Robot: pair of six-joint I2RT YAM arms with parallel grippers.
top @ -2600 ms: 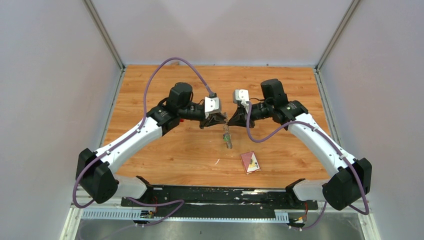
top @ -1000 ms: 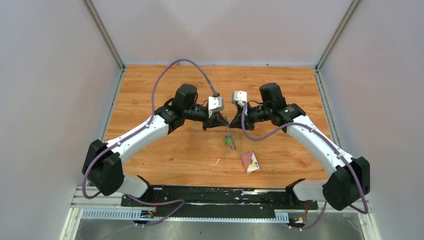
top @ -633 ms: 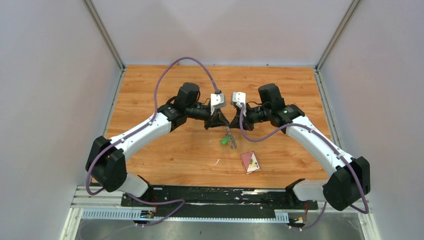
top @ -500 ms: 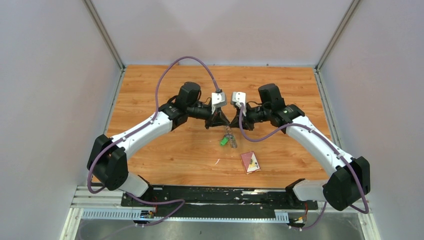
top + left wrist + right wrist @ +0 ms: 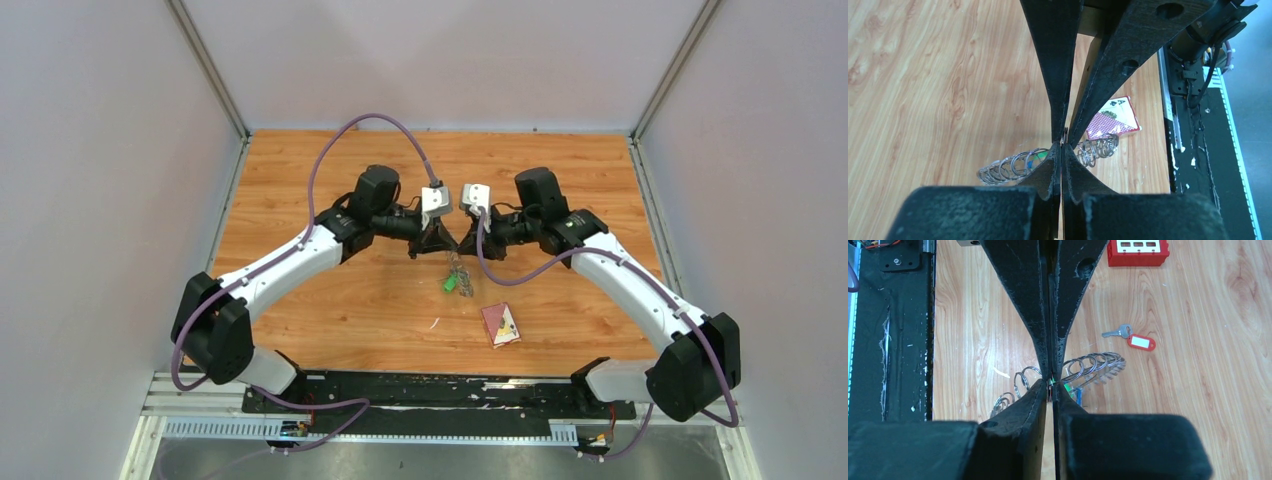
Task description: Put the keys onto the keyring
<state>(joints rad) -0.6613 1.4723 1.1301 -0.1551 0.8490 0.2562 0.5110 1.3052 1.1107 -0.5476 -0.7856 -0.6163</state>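
Note:
The keyring (image 5: pixel 458 272) is a long coil of silvery wire loops that hangs above the table between both grippers. My left gripper (image 5: pixel 1063 146) is shut on a thin wire of the keyring (image 5: pixel 1013 165), tip to tip with the right fingers (image 5: pixel 1058 75). My right gripper (image 5: pixel 1052 385) pinches the keyring (image 5: pixel 1090 364) at its tips, with only a hairline gap along the jaws. A green tag (image 5: pixel 448 285) and a blue tag (image 5: pixel 1079 396) hang among the loops. One of the keys (image 5: pixel 1118 332), with a red tag (image 5: pixel 1141 343), lies loose on the wood.
A maroon playing card (image 5: pixel 500 323) lies on the table near the hanging coil, also in the left wrist view (image 5: pixel 1113 117). A red block with white squares (image 5: pixel 1138 251) sits beyond the loose key. The black base rail (image 5: pixel 440 385) runs along the near edge.
The left arm has moved down a little beside the right gripper and its jaws have shut on the ring. The hanging coil with the green tag has shifted a little. The right jaws have eased slightly.

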